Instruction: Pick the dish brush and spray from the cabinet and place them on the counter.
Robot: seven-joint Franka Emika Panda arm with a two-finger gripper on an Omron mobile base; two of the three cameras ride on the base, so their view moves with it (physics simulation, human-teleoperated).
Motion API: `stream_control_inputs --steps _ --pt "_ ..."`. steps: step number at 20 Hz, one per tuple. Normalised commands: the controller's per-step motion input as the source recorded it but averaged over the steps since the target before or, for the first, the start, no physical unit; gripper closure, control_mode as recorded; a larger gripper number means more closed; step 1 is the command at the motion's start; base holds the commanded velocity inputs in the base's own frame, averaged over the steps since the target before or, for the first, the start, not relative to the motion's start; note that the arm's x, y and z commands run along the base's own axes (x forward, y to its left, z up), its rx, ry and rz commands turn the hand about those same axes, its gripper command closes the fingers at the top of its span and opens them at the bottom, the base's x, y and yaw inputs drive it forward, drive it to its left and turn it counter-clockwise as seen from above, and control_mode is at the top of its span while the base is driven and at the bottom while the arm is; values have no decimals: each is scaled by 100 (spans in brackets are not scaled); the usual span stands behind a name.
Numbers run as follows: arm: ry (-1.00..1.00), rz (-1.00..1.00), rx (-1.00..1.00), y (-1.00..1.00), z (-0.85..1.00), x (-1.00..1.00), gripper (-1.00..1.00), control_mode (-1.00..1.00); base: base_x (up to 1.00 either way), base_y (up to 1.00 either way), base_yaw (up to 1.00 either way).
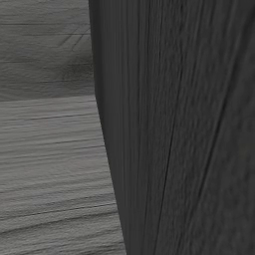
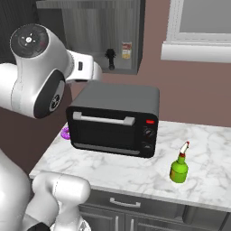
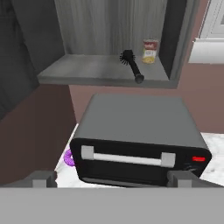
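1. Left base view: a dark wood-grained panel [image 1: 189, 124] stands very close and takes up the right side; a paler grained surface [image 1: 50, 149] lies to the left. No task item can be made out here.

2. Right base view: the white arm [image 2: 34, 72] reaches from the lower left up toward the open cabinet [image 2: 90, 27] on the far wall. The spray [image 2: 179, 166], a green bottle with a red-and-white nozzle, already stands upright on the marble bench [image 2: 113, 173], right of the toaster oven [image 2: 115, 119] and apart from it. The dish brush [image 2: 110, 58] shows as a small dark shape on the cabinet shelf, with a can [image 2: 127, 50] just to its right. A purple item [image 2: 65, 132] peeks out left of the oven.

3. Hand view: the gripper [image 3: 113, 179] has its jaws spread wide with nothing between them; the tips sit low in the frame, in front of the oven. The brush lies flat on the shelf [image 3: 87, 70], above and beyond the jaws, slightly right of centre. Its long axis runs on a slant: bristle head at the far end, handle end coming toward the near shelf edge. The can stands just right of the head.

4. Judgement: spray done, brush left. The move ahead goes up and forward over the oven top, with the jaws turned to cross the handle.
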Motion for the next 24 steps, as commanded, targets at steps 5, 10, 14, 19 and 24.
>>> stream_control_inputs --steps 5,10,14,19,24 --pt "-2 0 -8 7 0 29 -100 -100 0 0 0" --pt "0 0 -4 0 0 46 -100 -100 0 0 0" --pt "6 -1 -1 0 3 47 -100 -100 0 0 0" --pt "10 -1 0 0 6 47 -100 -100 0 0 0" --pt "6 0 -1 0 2 34 -100 -100 0 0 0"
